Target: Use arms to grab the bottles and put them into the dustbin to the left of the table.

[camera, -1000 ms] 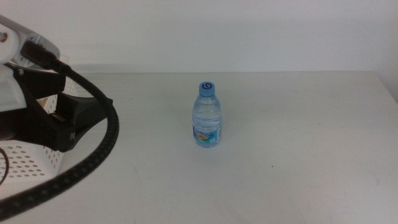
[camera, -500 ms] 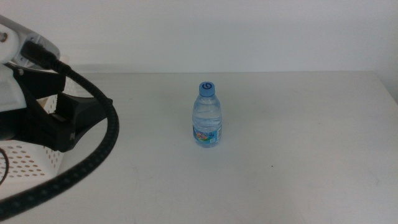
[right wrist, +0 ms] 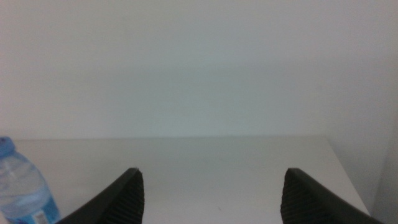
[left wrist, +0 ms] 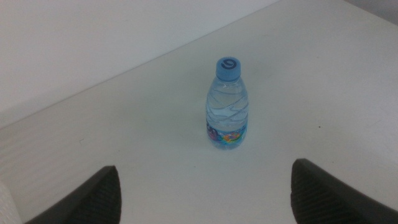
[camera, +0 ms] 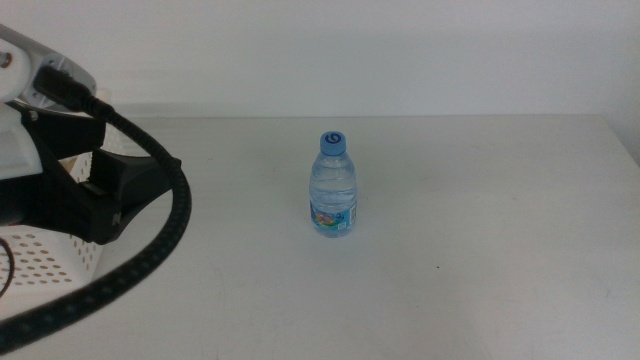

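A small clear water bottle (camera: 333,185) with a blue cap and blue label stands upright near the middle of the white table (camera: 480,250). The left arm (camera: 95,190) with its thick black cable sits at the left edge, above the white perforated dustbin (camera: 50,258). In the left wrist view the left gripper (left wrist: 204,169) is open and empty, facing the bottle (left wrist: 227,102) from a distance. The right gripper (right wrist: 211,177) is open and empty; the bottle (right wrist: 22,186) shows at the edge of its view. The tea bottle and red can are out of view.
A plain white wall stands behind the table's far edge (camera: 400,115). The table's right edge (camera: 625,145) shows at the far right. The black cable (camera: 150,255) loops over the table's front left part.
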